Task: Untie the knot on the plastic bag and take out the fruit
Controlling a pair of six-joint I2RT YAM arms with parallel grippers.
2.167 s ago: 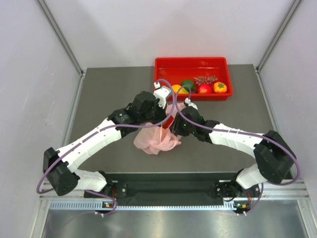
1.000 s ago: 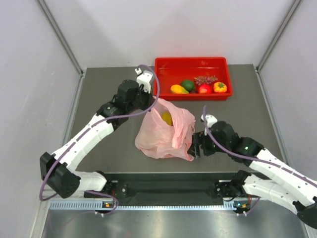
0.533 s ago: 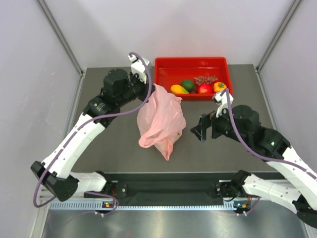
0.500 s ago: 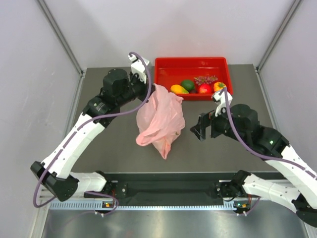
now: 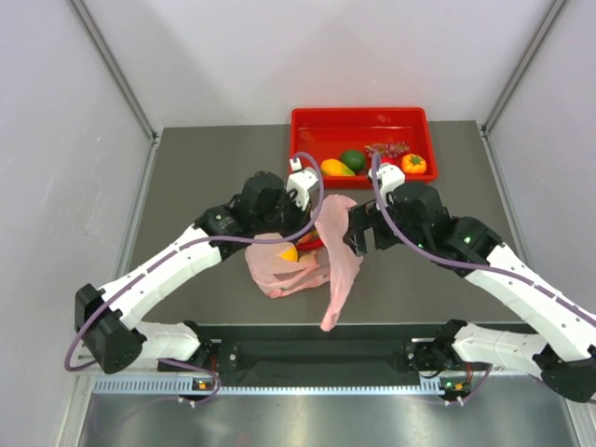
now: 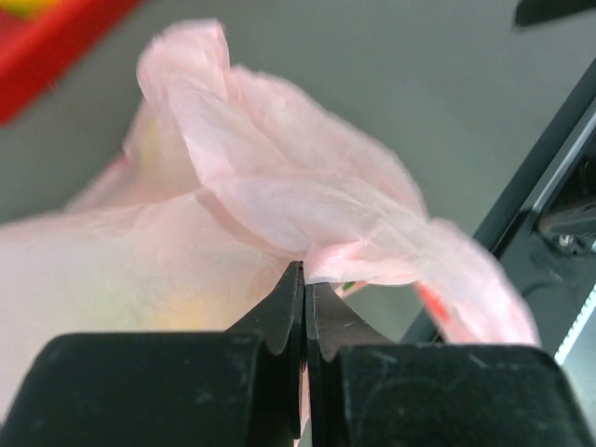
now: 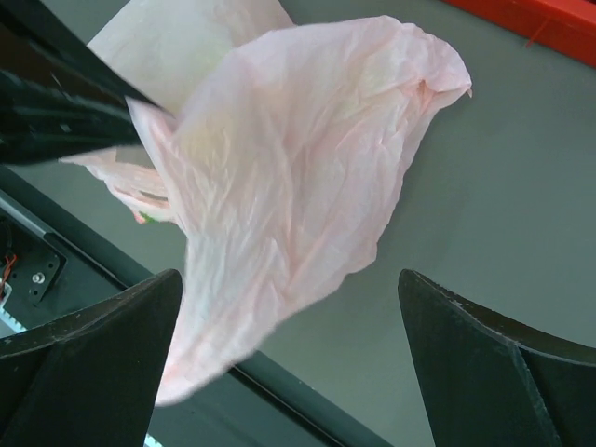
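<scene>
The pale-pink plastic bag (image 5: 279, 272) lies crumpled at the table's middle, one long strip trailing over the front edge. A yellow-orange fruit (image 5: 291, 253) shows through its film. My left gripper (image 5: 312, 228) is shut on a fold of the bag; in the left wrist view the jaws (image 6: 304, 279) pinch the pink plastic (image 6: 279, 177). My right gripper (image 5: 352, 237) hangs open just right of the bag. In the right wrist view its wide-spread fingers (image 7: 291, 279) frame a hanging sheet of the bag (image 7: 298, 149) without touching it. The knot is hidden in the folds.
A red tray (image 5: 361, 118) stands at the back with a yellow-orange fruit (image 5: 335, 168), a dark green round one (image 5: 352, 158), purple grapes (image 5: 386, 147) and an orange one (image 5: 414, 164). The black front rail (image 5: 279, 328) runs under the trailing strip.
My left arm has brought the bag down from beside the tray to the table's middle, where it now sprawls. The right gripper has moved left and up close to the bag, staying open.
</scene>
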